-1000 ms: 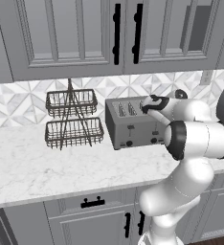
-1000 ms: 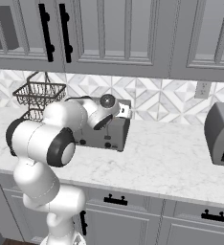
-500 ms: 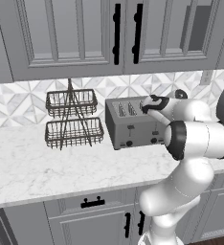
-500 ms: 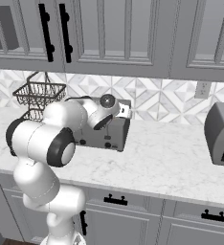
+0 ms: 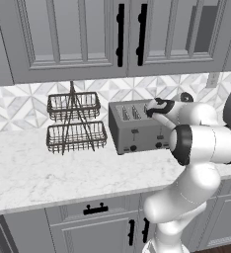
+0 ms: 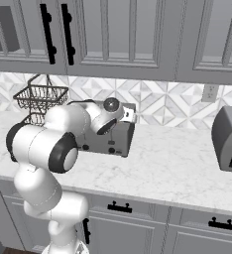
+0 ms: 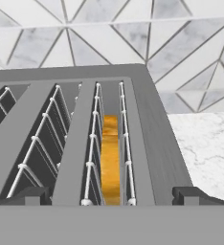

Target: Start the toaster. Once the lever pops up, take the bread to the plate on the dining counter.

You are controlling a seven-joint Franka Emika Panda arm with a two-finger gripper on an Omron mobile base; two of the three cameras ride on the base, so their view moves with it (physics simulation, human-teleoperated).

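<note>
The grey four-slot toaster (image 5: 136, 132) stands on the marble worktop against the tiled wall, with black levers and knobs on its front (image 6: 107, 144). In the hand view its top (image 7: 152, 129) lies just below me, and the golden-brown crust of the bread (image 7: 110, 158) sits deep in the rightmost slot. My gripper (image 7: 110, 196) hangs open over that slot, one dark fingertip (image 7: 27, 195) on each side of it. From the base the gripper (image 5: 153, 106) is at the toaster's right end. The plate and the dining counter are out of view.
A two-tier wire basket rack (image 5: 76, 123) stands left of the toaster. Upper cabinets with black handles (image 5: 120, 34) hang overhead. A dark grey appliance (image 6: 230, 139) sits far right on the worktop (image 6: 177, 168), with a wall outlet (image 6: 209, 92) above it.
</note>
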